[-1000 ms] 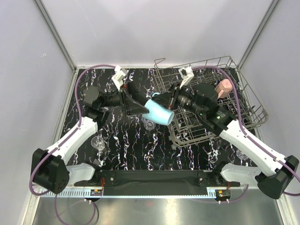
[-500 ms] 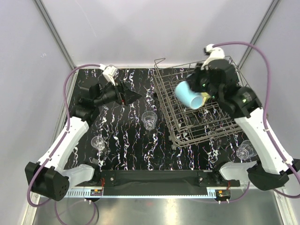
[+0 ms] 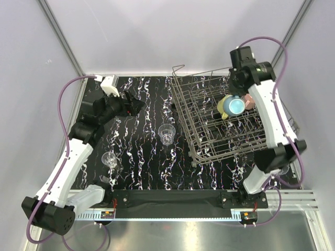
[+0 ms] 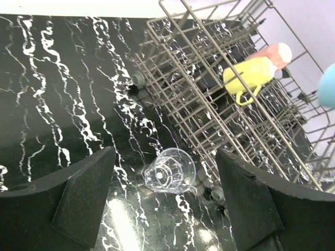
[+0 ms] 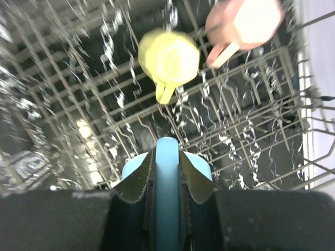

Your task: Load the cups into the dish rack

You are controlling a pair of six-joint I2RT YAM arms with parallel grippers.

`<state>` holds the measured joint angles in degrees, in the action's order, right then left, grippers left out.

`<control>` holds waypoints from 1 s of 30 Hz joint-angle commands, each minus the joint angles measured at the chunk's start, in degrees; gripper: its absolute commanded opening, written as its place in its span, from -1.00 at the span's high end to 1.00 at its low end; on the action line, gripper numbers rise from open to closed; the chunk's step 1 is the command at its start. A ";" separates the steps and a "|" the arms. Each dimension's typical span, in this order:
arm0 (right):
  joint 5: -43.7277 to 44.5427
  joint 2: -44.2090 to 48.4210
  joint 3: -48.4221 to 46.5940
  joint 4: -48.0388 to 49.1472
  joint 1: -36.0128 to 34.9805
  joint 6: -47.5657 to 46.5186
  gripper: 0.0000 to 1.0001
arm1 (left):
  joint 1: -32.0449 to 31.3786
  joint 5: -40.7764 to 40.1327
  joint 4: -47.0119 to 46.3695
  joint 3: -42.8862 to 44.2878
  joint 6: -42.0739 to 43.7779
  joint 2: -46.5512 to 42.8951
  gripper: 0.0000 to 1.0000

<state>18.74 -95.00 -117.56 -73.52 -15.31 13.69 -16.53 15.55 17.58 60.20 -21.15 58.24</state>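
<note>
From above, a light blue handled mug (image 3: 235,105) hangs over the middle of the grey wire dish rack (image 3: 209,141), round end up, long axis near vertical.

Left wrist: left pincer (image 4: 165,201) released above a clear glass (image 4: 170,171) on the black marbled worktop (image 4: 52,104).

Right wrist: right pincer (image 5: 166,157) clenched on that mug's handle.

Three views: one fixed overhead, two on the wrists, all overlapping at the dish rack (image 3: 207,137).
Top external: high, behind the arm bases, looking steeply down, far enough for the whole table (image 3: 141,157) and rack. Left wrist: low over the table, angled across it at the rack, mid range; shares the clear glass (image 4: 170,170) with top. Right wrist: straight down into the rack, close, blurry. Yellow mug (image 5: 168,57), pink mug (image 5: 243,23) and blue mug (image 5: 166,157) appear in all three.
</note>
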 commanded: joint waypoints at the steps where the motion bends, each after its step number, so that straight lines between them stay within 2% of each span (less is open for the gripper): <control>1: -1.95 -3.26 -2.68 -8.93 0.11 -1.39 1.00 | 0.10 -2.72 -0.27 2.81 1.72 -0.14 -0.68; 7: -9.86 -4.23 3.10 -7.96 0.11 -2.88 1.00 | 0.10 -2.02 -0.27 2.99 1.72 0.21 -0.68; 15: -12.85 -2.65 13.05 -4.45 0.11 -2.88 1.00 | 0.10 -0.97 -0.44 2.99 1.72 0.39 -0.68; 19: -12.59 -2.47 18.22 -0.85 0.11 -2.53 1.00 | 0.10 0.97 -0.27 3.51 1.63 1.70 -0.68; 30: -12.68 -5.72 21.58 5.57 0.19 -1.91 1.00 | 0.10 1.06 0.17 3.60 1.81 3.37 -0.68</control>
<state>6.44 -101.12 -95.94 -70.06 -15.25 11.81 -16.53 15.40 18.87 61.17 -20.34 61.08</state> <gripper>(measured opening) 0.208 0.835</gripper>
